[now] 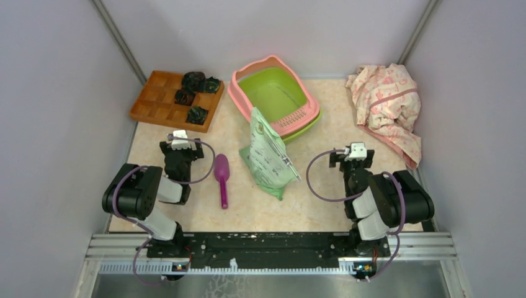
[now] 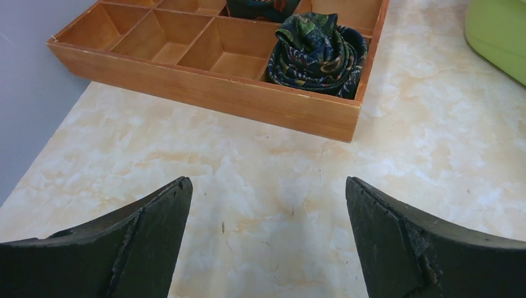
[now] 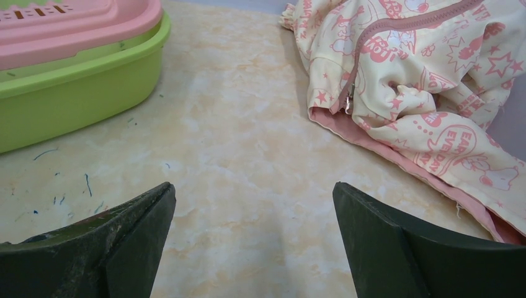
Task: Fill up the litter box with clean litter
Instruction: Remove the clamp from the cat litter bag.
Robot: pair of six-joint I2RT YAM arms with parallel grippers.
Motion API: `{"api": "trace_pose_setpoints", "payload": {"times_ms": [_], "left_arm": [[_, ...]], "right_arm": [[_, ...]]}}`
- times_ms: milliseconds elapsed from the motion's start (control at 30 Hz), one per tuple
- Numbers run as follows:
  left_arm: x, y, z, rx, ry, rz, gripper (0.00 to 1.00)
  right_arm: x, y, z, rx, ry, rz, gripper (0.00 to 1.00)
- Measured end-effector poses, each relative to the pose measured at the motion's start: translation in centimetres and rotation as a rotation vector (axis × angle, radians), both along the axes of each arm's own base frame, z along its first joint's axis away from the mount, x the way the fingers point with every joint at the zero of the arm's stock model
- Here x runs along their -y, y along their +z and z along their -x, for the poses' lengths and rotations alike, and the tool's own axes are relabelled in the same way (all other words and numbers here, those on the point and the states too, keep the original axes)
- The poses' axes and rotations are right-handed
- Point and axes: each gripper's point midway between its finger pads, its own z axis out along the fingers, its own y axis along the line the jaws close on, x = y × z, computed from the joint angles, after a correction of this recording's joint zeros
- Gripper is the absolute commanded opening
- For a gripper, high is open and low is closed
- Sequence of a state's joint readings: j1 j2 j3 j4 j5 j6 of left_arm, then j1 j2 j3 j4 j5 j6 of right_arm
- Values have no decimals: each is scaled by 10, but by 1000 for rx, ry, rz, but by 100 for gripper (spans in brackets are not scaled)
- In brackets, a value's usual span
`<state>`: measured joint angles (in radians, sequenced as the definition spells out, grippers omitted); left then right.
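Top external: bag (image 1: 268,155) against litter box (image 1: 273,93)

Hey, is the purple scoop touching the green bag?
Apart. The top view shows a strip of bare table between the scoop and the bag, which lie side by side.

The cream marbled table (image 1: 248,211) carries a wooden tray (image 1: 162,102) in its far left corner, the litter box (image 1: 273,93) mid far edge, a pale green bag (image 1: 268,158) propped against it, a purple scoop (image 1: 221,177) left of centre, and a crumpled garment (image 1: 386,105) in the far right corner.
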<state>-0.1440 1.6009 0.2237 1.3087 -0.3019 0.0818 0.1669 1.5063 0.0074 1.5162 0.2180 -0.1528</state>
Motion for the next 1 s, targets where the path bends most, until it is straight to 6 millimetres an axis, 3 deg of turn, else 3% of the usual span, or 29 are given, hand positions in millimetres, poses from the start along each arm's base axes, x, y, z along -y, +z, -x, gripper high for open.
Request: {"api": "trace_pose_setpoints", "payload": {"times_ms": [333,467,533,633,733,767,800,1000], "left_arm": [[-2,0,0,1,10,3,99],[-3,4,8,10,13,1,99],[-3,16,10,30,14,2,99],[1,55,6,82,3,27,99],[9,114,0,175,-20,112,99],[14,137,-2,208,-41,149,99],[19,156,-3,232,-62,184,99],[54,258,-17,252,-223,339,99]], "right_arm": [[8,11,0,43,-48,-29,98],[12,65,7,207,-67,-80,98],[13,91,15,278,-63,-112,98],[11,108,22,293,-54,-173,98],[5,131,11,249,-39,-241,98],[-2,149,3,216,-18,-282,98],[-2,150,3,215,-17,-285,98],[-47,221,-7,75,174,-436,98]]}}
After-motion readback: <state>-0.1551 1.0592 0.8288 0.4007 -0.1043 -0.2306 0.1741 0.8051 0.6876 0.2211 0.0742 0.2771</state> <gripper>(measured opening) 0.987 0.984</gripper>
